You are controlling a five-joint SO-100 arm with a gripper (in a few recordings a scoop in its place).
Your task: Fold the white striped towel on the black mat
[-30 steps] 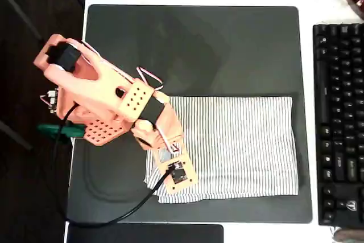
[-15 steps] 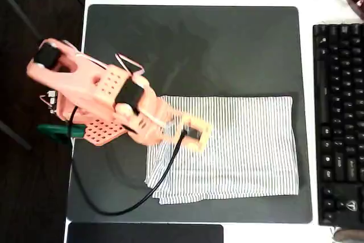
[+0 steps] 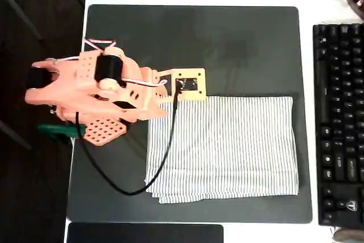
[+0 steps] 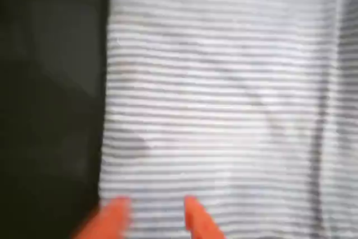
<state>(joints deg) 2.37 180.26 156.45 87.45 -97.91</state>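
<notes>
The white striped towel [image 3: 227, 146] lies flat as a layered rectangle on the lower right part of the black mat [image 3: 199, 44]. My orange gripper [image 3: 187, 86] hovers over the towel's upper left corner in the overhead view, its fingers hidden under the camera mount. In the blurred wrist view the towel [image 4: 224, 99] spreads beside the mat [image 4: 50, 110]. The two orange fingertips [image 4: 196, 219] of the gripper [image 4: 154, 219] stand apart at the bottom edge with nothing between them, above the towel near its edge.
A black keyboard [image 3: 338, 123] runs along the mat's right side. A smaller dark slab [image 3: 145, 233] sits below the mat's front edge. A green clamp [image 3: 57, 131] holds the arm's base at the left, and a black cable [image 3: 153, 172] loops over the towel's left edge.
The gripper has swung from the towel's lower left corner up to its upper left corner. The towel itself has kept its shape and place.
</notes>
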